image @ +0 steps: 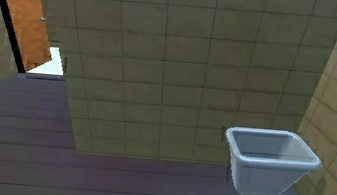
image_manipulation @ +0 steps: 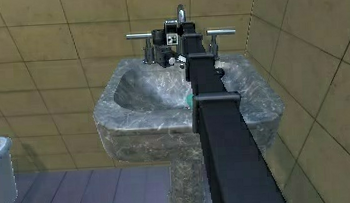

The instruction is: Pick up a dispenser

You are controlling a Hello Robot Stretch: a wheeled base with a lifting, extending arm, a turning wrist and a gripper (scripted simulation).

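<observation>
The arm (image_manipulation: 230, 137) reaches over the grey stone sink (image_manipulation: 124, 112). A small teal blob (image_manipulation: 189, 97), possibly the dispenser, sits at the arm's left edge above the basin. Farther out, the gripper (image_manipulation: 153, 54) is by the faucet (image_manipulation: 181, 11); whether it holds anything cannot be told. Grasping and lifting apparently remain.

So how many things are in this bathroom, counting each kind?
Sinks: 1
Taps: 1
Bins: 1
Doors: 1
Robot arms: 1
Small teal things: 1
Total: 6
</observation>
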